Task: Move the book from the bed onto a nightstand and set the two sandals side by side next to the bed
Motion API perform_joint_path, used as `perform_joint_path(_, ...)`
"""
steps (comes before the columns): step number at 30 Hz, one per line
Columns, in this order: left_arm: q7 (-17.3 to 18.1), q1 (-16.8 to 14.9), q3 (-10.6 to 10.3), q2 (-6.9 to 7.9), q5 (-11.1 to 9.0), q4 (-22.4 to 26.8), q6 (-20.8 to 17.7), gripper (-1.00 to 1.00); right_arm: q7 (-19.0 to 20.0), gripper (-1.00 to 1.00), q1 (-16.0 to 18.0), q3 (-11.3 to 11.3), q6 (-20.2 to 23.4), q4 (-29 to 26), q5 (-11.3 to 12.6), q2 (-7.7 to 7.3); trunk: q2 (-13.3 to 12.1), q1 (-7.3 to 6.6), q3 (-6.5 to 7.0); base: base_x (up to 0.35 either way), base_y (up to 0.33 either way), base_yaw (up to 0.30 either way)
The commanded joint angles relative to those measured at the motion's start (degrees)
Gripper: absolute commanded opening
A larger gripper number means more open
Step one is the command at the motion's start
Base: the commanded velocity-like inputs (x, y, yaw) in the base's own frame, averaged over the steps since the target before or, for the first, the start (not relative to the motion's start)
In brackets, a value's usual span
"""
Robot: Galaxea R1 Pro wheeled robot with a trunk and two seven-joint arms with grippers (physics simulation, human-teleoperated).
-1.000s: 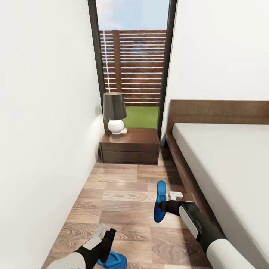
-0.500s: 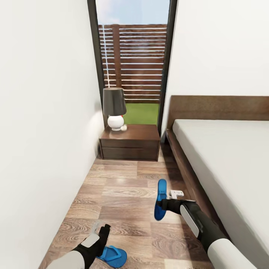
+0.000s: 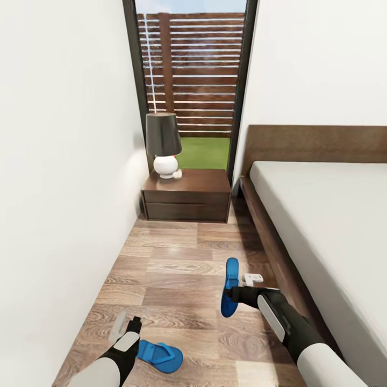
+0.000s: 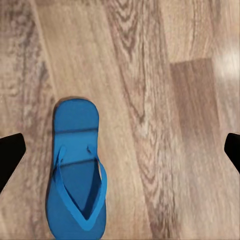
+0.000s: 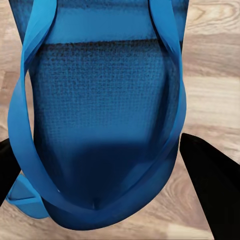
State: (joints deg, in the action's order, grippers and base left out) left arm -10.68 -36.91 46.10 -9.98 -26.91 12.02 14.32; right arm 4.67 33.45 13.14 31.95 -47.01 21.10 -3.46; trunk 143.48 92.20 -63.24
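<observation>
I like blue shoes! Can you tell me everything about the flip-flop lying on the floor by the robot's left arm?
The bright blue flip-flop lies flat on the brown wood-plank floor, strap side up. It has a rounded sole and a thin V-shaped thong strap, and looks rubbery. It rests beside the left claw, whose fingers are spread wide apart and do not touch it. It lies apart from the bed frame.

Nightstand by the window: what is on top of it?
On the nightstand stands a lamp with a dark shade and white base; a small pale object beside the base is too small to identify. No book there.
</observation>
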Motion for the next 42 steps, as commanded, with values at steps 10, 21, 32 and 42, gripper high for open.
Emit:
perform_joint_path(10,-0.2,0.0,-0.4,-0.02,-0.9,0.2,-16.5,1.0,0.2,-1.0,0.0,0.1,0.2,-0.1,0.0,-0.05,0.2,0.24,-2.27,0.0,0.0,0.0)
perform_joint_path(21,-0.2,-0.2,-0.4,-0.02,-4.6,3.7,-26.0,1.0,0.2,-1.0,0.0,0.1,0.2,-0.1,0.0,-0.05,0.3,0.53,-4.71,0.0,0.0,0.0)
perform_joint_path(32,-0.1,-0.2,-0.3,-0.02,-4.6,7.3,-31.6,1.0,0.2,-1.0,0.0,0.2,0.2,-0.1,0.0,-0.05,0.4,0.68,-6.04,0.0,0.0,0.0)
perform_joint_path(42,-0.2,-0.2,-0.3,-0.02,-4.6,7.7,-31.6,1.0,0.2,-1.0,0.0,0.2,0.2,-0.1,0.0,-0.05,0.4,0.68,-6.04,0.002,0.0,0.0)
